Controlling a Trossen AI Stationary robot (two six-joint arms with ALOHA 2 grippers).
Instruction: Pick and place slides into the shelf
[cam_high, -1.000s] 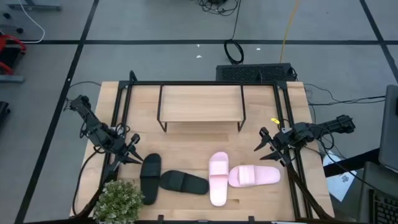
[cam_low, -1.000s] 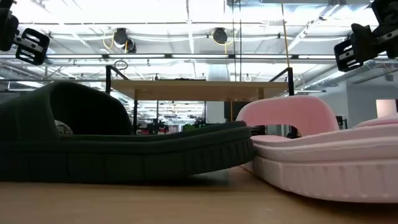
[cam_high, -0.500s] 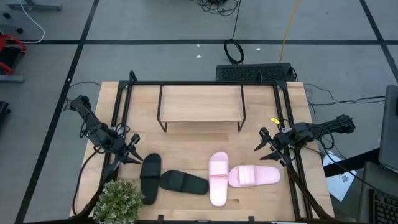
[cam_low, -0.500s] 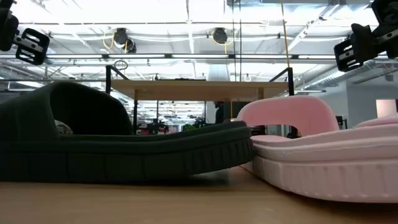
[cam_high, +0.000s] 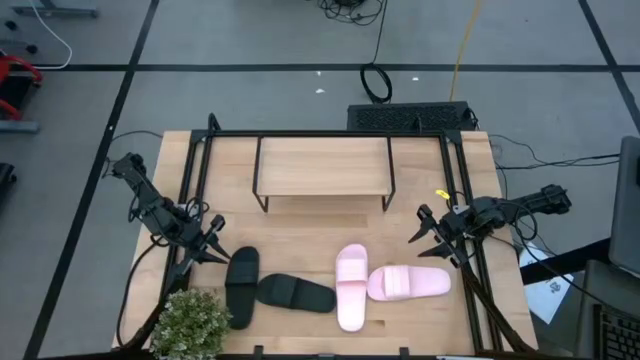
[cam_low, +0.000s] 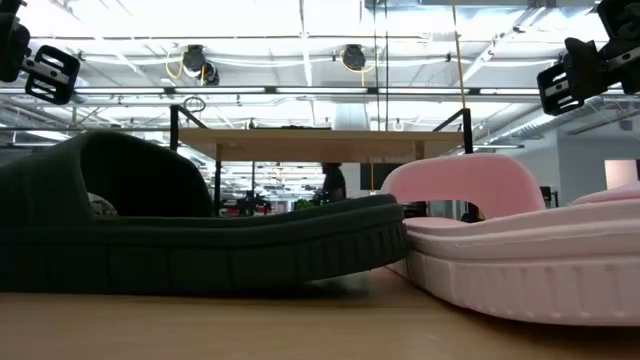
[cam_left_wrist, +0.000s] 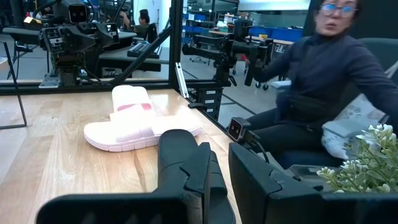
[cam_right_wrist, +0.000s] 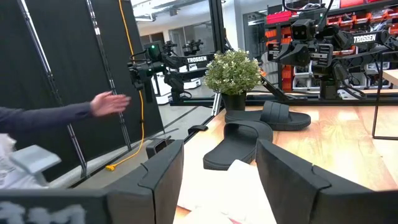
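Table (cam_high: 300, 215): 2 black slides (cam_high: 243, 285) (cam_high: 295, 293), 2 pink slides (cam_high: 351, 287) (cam_high: 408, 283), 1 shelf (cam_high: 322, 166). Left gripper (cam_high: 213, 241) and right gripper (cam_high: 424, 227) both parted, holding nothing, touching nothing.

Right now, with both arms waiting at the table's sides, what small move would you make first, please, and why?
Probably bring the right gripper down over the sideways pink slide. Its jaws are open and empty, and that slide lies closest, just in front of it. All four slides are on the table; the shelf holds none. The left gripper sits beside the black slide, empty.
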